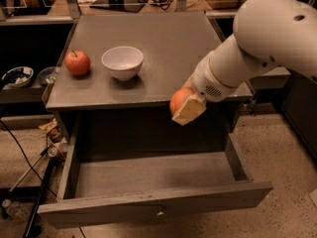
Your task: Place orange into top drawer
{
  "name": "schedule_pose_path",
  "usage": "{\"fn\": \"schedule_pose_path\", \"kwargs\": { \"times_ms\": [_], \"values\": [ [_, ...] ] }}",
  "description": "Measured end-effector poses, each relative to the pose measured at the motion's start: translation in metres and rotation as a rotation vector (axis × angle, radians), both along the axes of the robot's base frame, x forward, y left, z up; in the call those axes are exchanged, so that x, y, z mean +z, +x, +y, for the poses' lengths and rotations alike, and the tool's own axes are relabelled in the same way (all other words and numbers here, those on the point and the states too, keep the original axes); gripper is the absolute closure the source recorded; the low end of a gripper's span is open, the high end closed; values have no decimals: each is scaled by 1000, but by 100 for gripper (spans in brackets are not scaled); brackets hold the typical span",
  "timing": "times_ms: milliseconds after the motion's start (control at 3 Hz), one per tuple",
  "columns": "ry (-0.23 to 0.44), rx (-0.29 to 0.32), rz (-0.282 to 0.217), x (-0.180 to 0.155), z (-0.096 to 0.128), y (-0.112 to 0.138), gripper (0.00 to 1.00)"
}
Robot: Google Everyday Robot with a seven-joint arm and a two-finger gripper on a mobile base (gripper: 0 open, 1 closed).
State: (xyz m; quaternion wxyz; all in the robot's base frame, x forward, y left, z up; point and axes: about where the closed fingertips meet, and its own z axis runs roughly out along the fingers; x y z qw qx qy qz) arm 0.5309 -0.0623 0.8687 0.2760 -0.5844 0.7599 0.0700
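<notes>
My gripper (184,105) is shut on the orange (179,99), a small round orange fruit, partly hidden behind a pale finger pad (188,111). It hangs just past the front edge of the grey cabinet top (163,53), above the back right part of the open top drawer (148,175). The drawer is pulled out wide, its inside is bare, and a small metal knob (159,212) sits at the centre of its front panel. The white arm reaches in from the upper right.
A redder apple (78,63) with a dark stem and a white bowl (122,62) stand on the left of the cabinet top. A shelf with dishes (17,77) is at the far left. Cables and small clutter lie on the floor at the lower left.
</notes>
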Motion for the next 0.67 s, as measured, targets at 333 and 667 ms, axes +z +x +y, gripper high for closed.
{"fn": "schedule_pose_path", "kwargs": {
  "times_ms": [333,667],
  "values": [
    [0,4,37,-20,8,-4,100],
    [3,23,79,-40,15,-8,100]
  ]
}}
